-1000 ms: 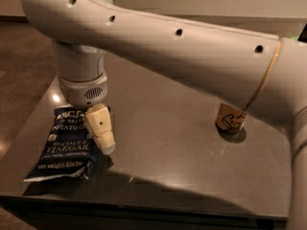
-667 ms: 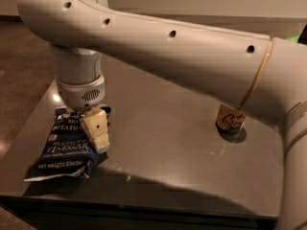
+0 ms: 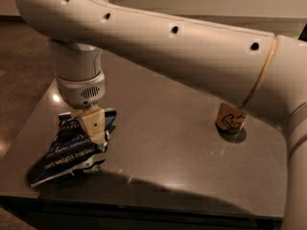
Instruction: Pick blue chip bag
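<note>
Single arm [image 3: 168, 37] reaches in from the right across the bench [image 3: 163, 143], wrist pointing straight down over the near-left area. The gripper [image 3: 96, 134] sits on the upper right end of the bag [image 3: 67, 152]. We only see the near one of the fingers [image 3: 93, 123], flat against the bag's face, and the other is hidden behind it. Foil is bunched up on both sides of that finger, so we read it as pinching the bag's top end, not spread above it. The bag's long axis runs diagonally from the gripper down-left toward the bench's near-left corner. Most of the bag therefore lies below and left of the grasp, not centred under it. The low corner looks to be on the bench or just off it, and we can't tell which. The can [image 3: 231, 119] stands well apart on the right, under the arm, out of the way. Our take: grasp is made, lift comes next. Expect the free end to hang and swing, since the hold is at one end. Crinkly foil could slip, so a straight vertical pull is safest.
</note>
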Controlling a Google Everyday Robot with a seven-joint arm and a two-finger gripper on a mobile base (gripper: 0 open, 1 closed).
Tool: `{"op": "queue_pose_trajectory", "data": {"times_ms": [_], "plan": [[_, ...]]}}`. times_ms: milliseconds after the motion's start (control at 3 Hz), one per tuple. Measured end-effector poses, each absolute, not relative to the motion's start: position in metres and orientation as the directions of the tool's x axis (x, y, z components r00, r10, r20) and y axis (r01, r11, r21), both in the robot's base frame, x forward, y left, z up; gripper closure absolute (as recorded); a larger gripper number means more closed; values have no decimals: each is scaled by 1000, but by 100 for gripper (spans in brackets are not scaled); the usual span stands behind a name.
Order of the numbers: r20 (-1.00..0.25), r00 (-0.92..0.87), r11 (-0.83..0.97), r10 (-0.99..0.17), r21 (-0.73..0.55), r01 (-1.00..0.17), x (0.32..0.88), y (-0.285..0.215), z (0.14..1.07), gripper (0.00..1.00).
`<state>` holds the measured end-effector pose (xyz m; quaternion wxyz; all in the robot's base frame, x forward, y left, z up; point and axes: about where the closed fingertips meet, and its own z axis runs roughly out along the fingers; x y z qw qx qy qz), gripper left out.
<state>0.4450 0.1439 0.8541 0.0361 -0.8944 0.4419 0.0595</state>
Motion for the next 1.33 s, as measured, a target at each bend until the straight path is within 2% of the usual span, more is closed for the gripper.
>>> {"op": "queue_pose_trajectory", "data": {"times_ms": [333,667,1333], "plan": [[-173,577,-580,-798,-40,-814,447,139,874,93],[-241,544,-545,-804,-70,-835,457,124,906,100],[-389,521,-493,-760,-178,-852,487,109,985,100]]}}
